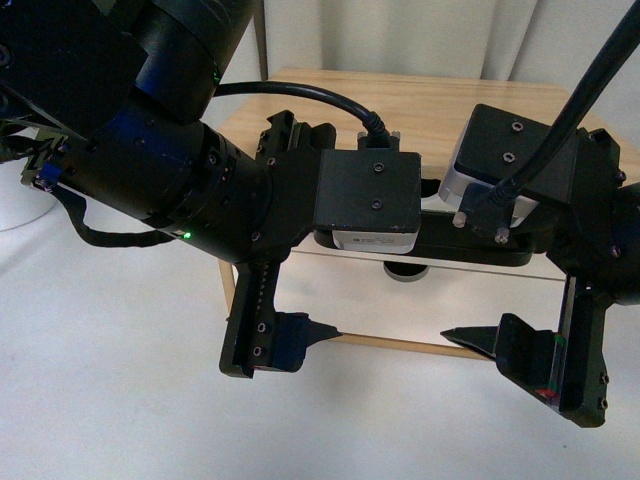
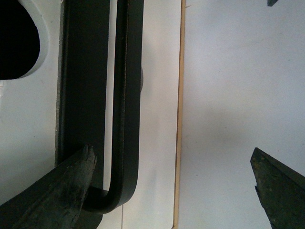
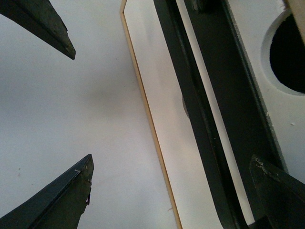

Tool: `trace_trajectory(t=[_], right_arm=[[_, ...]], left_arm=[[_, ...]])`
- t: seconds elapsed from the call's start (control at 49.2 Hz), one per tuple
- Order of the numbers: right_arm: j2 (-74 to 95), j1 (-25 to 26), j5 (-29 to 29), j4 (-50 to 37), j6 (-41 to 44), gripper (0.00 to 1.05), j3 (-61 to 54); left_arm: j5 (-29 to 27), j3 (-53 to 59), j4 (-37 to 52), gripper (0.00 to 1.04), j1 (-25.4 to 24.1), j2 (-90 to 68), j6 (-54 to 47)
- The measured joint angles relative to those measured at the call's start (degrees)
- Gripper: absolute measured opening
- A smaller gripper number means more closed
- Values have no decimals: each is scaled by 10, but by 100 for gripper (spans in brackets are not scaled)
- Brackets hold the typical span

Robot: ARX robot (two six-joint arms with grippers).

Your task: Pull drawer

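Note:
The drawer is the white front under the wooden top, with a black bar handle and a semicircular notch above it. My left gripper is open and straddles the bent end of the handle. One of its fingers lies against the handle's end; the other hangs past the drawer's lower edge. My right gripper is open too and spans the handle. One of its fingers is at the bar, the other over the floor. Both lower fingers show in the front view.
The wooden table top runs back toward a pale curtain. White floor surrounds the table. A white round object sits at the far left. The left gripper's finger crosses the right wrist view.

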State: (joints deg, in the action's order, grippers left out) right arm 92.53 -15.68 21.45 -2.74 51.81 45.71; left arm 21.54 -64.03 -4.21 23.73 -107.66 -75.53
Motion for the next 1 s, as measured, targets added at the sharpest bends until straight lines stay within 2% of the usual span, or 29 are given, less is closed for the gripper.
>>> trace_trajectory(t=[0.996], right_arm=[[0, 2, 21, 70, 72, 96, 1]], left_arm=[[-5, -4, -60, 99, 12, 10, -14]])
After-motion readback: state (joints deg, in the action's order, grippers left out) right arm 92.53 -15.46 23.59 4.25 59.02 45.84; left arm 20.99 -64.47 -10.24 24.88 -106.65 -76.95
